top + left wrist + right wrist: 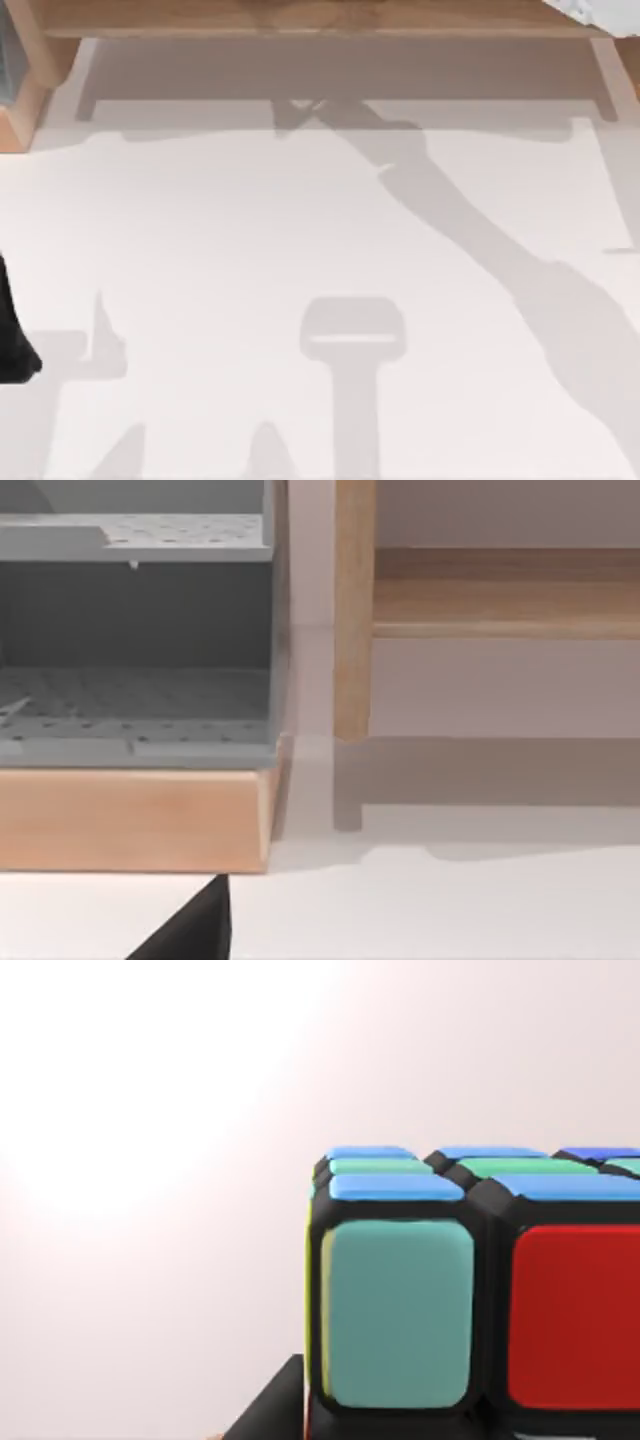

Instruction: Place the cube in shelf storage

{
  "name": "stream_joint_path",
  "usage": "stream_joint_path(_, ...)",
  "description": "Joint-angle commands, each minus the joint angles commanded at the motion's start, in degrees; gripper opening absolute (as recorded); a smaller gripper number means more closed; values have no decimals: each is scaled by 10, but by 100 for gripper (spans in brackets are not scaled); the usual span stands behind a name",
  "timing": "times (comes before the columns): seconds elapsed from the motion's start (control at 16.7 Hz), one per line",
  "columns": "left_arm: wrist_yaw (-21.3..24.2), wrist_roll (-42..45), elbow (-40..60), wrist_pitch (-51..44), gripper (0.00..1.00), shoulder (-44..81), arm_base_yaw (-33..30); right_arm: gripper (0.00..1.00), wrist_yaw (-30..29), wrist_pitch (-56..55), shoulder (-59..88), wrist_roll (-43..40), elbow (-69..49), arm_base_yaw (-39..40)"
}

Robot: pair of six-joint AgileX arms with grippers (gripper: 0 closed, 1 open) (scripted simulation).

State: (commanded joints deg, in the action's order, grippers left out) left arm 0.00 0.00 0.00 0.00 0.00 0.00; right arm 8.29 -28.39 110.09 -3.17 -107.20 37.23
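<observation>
Filling the right wrist view, the cube (480,1290) sits close.

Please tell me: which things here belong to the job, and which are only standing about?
For the job:
- cube, close before the right wrist camera
- shelf, along the far edge of the table

Standing about:
- grey perforated rack, in a wooden frame left of the shelf

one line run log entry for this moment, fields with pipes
cube: close before right wrist camera, pale wall behind | shelf storage: table's far edge | left arm: table's left edge | placed: cannot tell
</observation>
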Motion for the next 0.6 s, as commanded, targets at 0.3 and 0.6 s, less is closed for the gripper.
stream_joint_path(0.3,0,0,0,0,100,0,0,0,-122,-186,82,-8,62,47)
stream_joint_path(0.6,0,0,0,0,100,0,0,0,-265,-306,159,-34,129,68)
